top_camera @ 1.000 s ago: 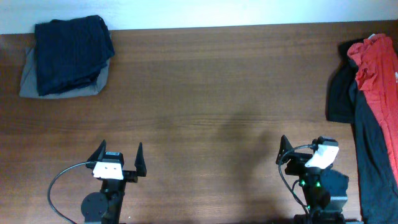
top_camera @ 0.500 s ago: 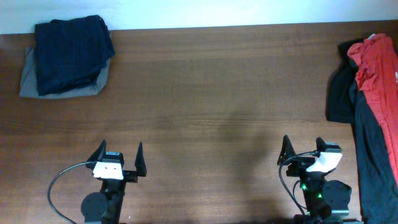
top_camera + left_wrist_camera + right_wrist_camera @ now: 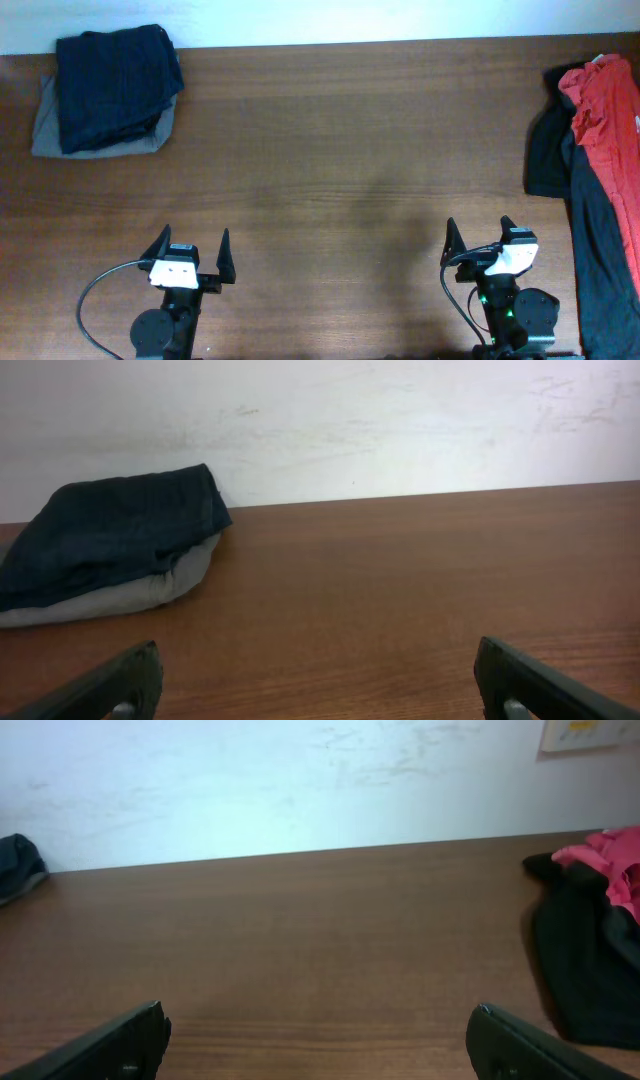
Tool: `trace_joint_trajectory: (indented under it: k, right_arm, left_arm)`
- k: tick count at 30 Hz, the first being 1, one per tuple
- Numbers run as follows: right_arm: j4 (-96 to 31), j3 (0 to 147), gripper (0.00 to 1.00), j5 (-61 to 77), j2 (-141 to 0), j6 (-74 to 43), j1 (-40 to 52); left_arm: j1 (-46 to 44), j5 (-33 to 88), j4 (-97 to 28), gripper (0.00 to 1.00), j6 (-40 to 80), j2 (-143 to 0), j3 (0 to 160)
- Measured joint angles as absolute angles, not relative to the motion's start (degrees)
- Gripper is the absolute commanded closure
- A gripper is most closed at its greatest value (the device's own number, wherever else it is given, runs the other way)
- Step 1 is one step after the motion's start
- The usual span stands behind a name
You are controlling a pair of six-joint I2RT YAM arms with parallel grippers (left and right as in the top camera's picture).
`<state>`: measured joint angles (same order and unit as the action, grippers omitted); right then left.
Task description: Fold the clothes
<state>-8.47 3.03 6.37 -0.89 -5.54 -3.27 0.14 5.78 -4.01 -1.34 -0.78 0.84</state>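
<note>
I'm seeing the worktop [image 3: 330,150] showing smooth brown wood grain with a faint sheen. The navy trousers [image 3: 115,85], grey-khaki trousers [image 3: 45,135], red garment [image 3: 605,110] and black garment [image 3: 548,150] are all looking like soft, matt cloth. The left pincer [image 3: 193,238] and right pincer [image 3: 477,226] are reading as matt black plastic.

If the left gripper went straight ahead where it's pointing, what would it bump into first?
Mostly nothing: the open left gripper faces bare table up to the white wall. The folded navy trousers lie just left of that line, so its left finger might brush them; hard to judge.
</note>
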Motion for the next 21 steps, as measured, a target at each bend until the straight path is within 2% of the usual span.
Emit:
trace_joint_trajectory:
  k: [13, 21]
  right_arm:
    - [-1.5, 1.2, 0.01, 7.1, -0.8, -5.5, -3.3]
    - [-3.4, 0.7, 0.01, 7.1, -0.8, -5.5, -3.3]
  left_arm:
    - [0.1, 5.8, -4.0, 0.01, -1.3, -0.8, 0.8]
    - [0.1, 5.8, -4.0, 0.01, -1.3, -0.8, 0.8]
